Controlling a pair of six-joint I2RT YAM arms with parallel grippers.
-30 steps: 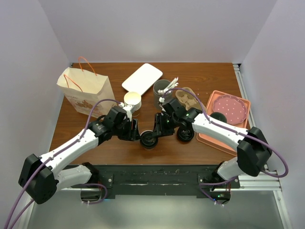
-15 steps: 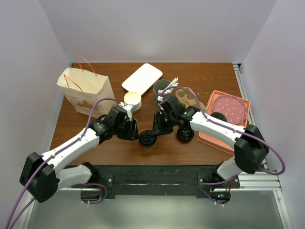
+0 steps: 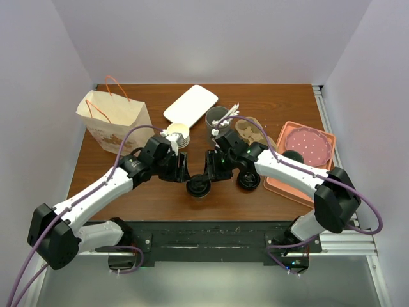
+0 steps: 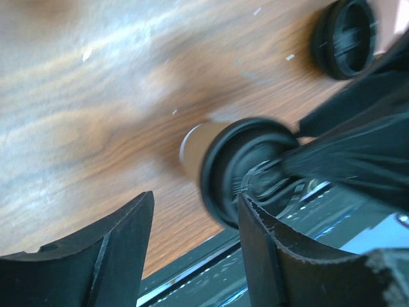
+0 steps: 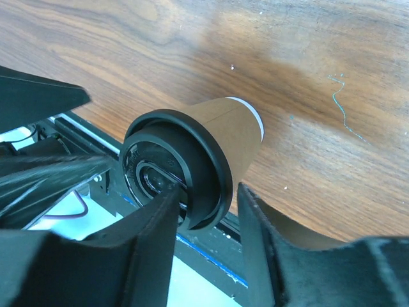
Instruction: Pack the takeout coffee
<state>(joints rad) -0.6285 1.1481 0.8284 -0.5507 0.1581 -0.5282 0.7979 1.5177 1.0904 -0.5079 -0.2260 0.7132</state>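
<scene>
Grippers at the near edge

We see the takeout coffee (image 3: 198, 187) upright near the middle of the near edge of the table (image 3: 153, 198). The right gripper (image 5: 208, 192) is parted at its black lid (image 5: 153, 147). The left gripper (image 4: 195, 204) stands parted just beside it, holding nothing. Lid embossing and the print on the paper bag (image 3: 115, 121) are too blurred to read.

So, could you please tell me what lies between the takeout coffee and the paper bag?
In the top view, the left gripper and its wrist lie across that stretch, the gripper close beside the takeout coffee and the paper bag beyond.
</scene>
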